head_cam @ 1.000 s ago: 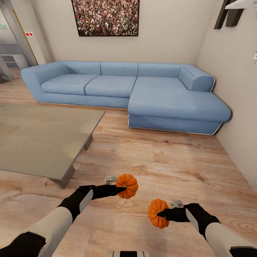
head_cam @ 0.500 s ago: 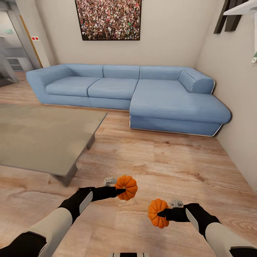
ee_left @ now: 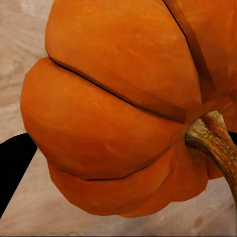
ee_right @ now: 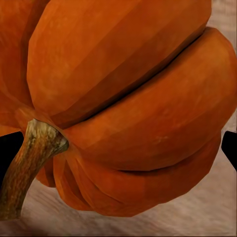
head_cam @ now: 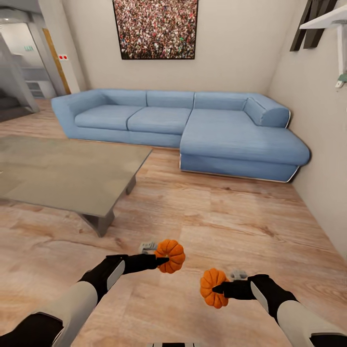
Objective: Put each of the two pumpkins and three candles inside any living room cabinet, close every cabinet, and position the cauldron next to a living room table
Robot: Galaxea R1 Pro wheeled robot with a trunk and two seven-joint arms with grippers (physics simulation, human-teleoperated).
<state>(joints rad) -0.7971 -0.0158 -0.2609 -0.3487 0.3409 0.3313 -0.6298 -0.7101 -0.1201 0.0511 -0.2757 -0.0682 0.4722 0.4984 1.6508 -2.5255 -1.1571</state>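
Two bright-orange ribbed pumpkins hang above the wood floor in front of me. My left gripper (head_cam: 161, 260) is shut on one pumpkin (head_cam: 170, 255), which looms close in the left wrist view (ee_left: 118, 108) with its brown stem. Lower and to the right, my right gripper (head_cam: 218, 289) is shut on the other pumpkin (head_cam: 213, 287), whose ribs and stem show in the right wrist view (ee_right: 123, 108). The low glass-topped table (head_cam: 67, 173) stands to the left. Candles, cabinet and cauldron are out of view.
A blue corner sofa (head_cam: 193, 125) runs along the back wall under a large picture (head_cam: 156, 29). A white wall shelf (head_cam: 327, 21) juts out at the upper right. Light plank floor (head_cam: 217, 217) lies open between table, sofa and right wall.
The whole view has shifted: table, sofa and picture slid to the right in frame and the table looks farther away, so the camera moved. Both grippers keep their pumpkins in the same pose.
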